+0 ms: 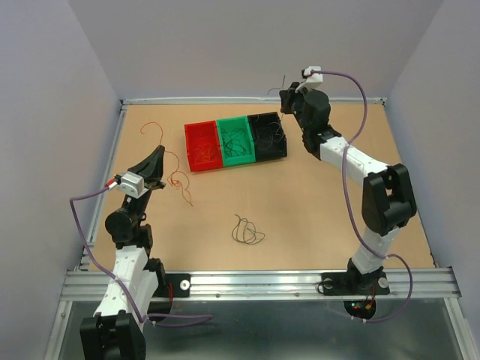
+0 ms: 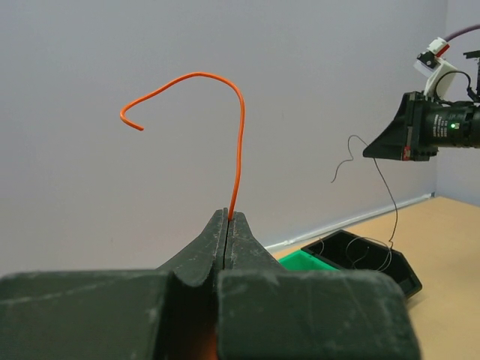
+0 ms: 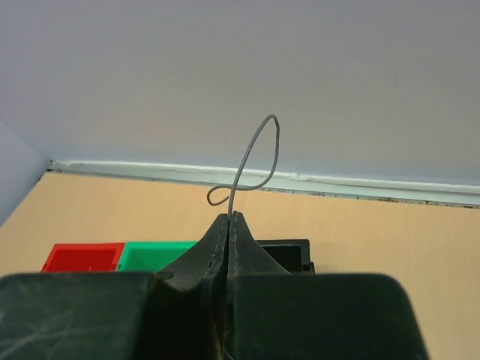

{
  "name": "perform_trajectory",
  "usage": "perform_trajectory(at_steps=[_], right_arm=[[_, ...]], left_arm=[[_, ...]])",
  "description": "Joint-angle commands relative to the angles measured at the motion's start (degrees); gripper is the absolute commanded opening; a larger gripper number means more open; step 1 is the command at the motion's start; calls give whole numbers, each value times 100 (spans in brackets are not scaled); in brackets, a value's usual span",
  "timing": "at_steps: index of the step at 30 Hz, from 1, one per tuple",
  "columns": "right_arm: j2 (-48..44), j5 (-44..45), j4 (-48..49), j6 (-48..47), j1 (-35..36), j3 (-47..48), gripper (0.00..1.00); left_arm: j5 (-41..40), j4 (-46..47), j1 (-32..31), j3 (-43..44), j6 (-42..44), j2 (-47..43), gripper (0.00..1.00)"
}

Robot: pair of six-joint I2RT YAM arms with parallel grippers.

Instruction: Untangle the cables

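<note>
The left hand (image 2: 227,217) is clamped on an orange wire (image 2: 240,127), held up to the left of the three trays (image 1: 270,156). The right hand (image 3: 229,217) pinches a grey wire (image 3: 251,154) above the trays' right end. A dark tangle (image 1: 247,231) lies on the tabletop (image 1: 322,217) in front of the trays, and the orange wire's curls (image 1: 178,181) hang to their left.

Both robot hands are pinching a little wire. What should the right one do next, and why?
Probably lower the right gripper a little and let go. It pinches a grey wire and hovers about over the black bin. The wire's loose end dangles down toward the bin, so the wire would likely drop in.
</note>
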Motion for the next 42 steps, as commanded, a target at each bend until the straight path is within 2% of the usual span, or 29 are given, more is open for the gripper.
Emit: perform_trajectory(at_steps=[1, 6, 16, 23, 33, 37, 42], right_arm=[[-579, -193, 670, 108, 6, -288, 1], [-395, -245, 652, 249, 6, -552, 1], [712, -368, 222, 214, 6, 37, 1], [1732, -439, -885, -32, 68, 1212, 1], [2566, -219, -2045, -252, 156, 2005, 1], [3129, -175, -2869, -340, 217, 2846, 0], [3648, 61, -3329, -445, 305, 3333, 0]], left_arm=[[86, 421, 6, -53, 46, -14, 0], [148, 456, 6, -53, 37, 39, 0], [174, 483, -3, -53, 46, 83, 0], [201, 492, -3, -53, 37, 101, 0], [236, 500, -12, -45, 37, 109, 0], [245, 500, -12, -53, 37, 101, 0], [253, 509, -12, -53, 55, 109, 0]])
